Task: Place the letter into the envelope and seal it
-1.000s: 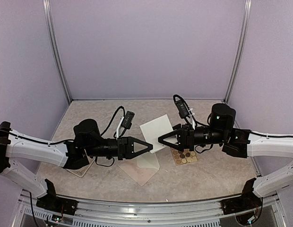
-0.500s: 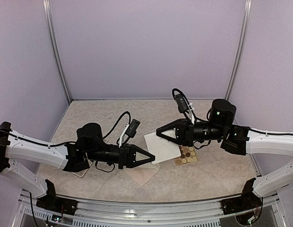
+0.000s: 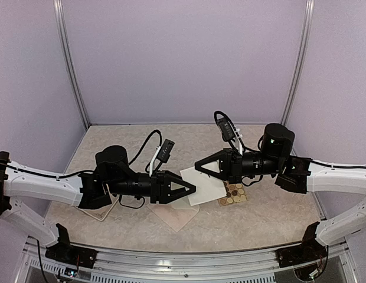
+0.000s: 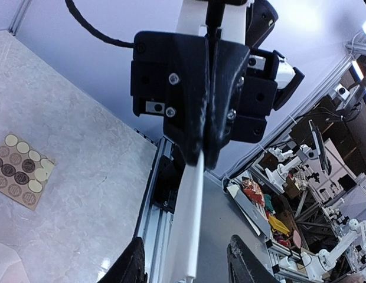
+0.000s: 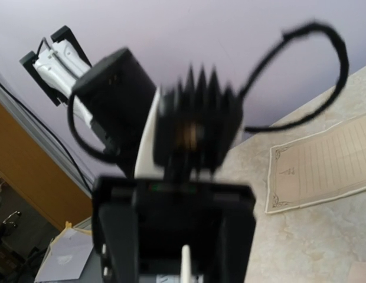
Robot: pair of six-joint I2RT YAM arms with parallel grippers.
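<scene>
The envelope (image 3: 208, 187), a small cream-white square, hangs in the air between the two arms above the table's middle. My right gripper (image 3: 198, 167) is shut on its upper edge. In the left wrist view those jaws (image 4: 203, 144) pinch the envelope, which shows edge-on as a white strip (image 4: 189, 218). My left gripper (image 3: 193, 188) is open, its fingertips (image 4: 133, 262) standing apart on either side of that strip without touching it. The letter (image 5: 324, 171), a lined tan sheet with an ornate border, lies flat on the table at the left (image 3: 100, 211), partly under my left arm.
A square card of round brown and yellow stickers (image 3: 233, 194) lies under the right arm and also shows in the left wrist view (image 4: 20, 171). A second pale tan sheet (image 3: 178, 217) lies on the table below the grippers. Purple walls enclose three sides.
My left gripper has opened and let go of the envelope. My right gripper has shut on it. The envelope sits lower than a second ago.
</scene>
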